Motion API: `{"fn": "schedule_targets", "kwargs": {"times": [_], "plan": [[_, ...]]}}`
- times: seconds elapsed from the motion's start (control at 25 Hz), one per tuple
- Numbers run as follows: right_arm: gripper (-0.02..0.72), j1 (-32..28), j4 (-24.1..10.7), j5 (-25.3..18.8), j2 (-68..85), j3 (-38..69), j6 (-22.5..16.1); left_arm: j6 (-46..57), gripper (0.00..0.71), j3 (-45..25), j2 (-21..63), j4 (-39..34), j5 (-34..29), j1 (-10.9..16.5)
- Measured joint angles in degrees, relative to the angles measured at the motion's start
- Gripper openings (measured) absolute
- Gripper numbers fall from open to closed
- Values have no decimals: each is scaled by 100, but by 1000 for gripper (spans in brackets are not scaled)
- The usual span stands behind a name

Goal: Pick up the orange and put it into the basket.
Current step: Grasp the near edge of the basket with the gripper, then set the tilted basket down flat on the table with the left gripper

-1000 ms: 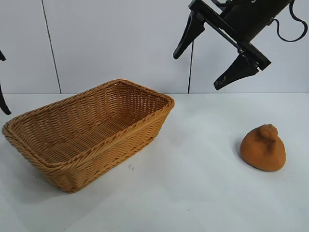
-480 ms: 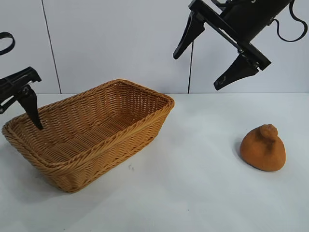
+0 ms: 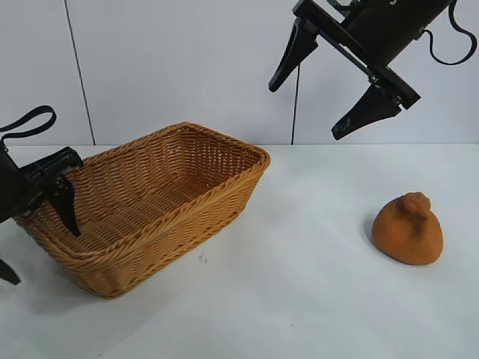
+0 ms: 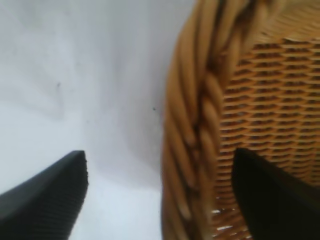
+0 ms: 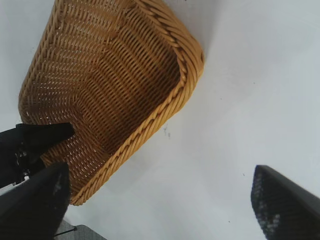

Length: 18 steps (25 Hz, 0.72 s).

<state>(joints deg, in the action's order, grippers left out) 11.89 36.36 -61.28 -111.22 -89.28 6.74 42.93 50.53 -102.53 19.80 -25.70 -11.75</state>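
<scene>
We find the orange point(image 3: 408, 229) on the table point(image 3: 314, 299), untouched and well right of the basket point(image 3: 187, 161). The right gripper point(image 3: 325, 90) hangs high above, jaws wide apart and empty. The left gripper point(image 4: 160, 197), jaws nearly closed, straddles the basket's braided rim. We judge the pick not yet begun; next, the left gripper must finish closing on the rim.
</scene>
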Motion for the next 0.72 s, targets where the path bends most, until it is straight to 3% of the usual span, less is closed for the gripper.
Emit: {"fn": "schedule_targets", "kwargs": {"times": [0.36,0.72], "plan": [[675,0,0,-18,0,0,0,-1491,81,1661,-125,-104,-1236,198],[675,0,0,-153,0,0,0,-3258,81,3296,-1081,-115,-2851,227]]}}
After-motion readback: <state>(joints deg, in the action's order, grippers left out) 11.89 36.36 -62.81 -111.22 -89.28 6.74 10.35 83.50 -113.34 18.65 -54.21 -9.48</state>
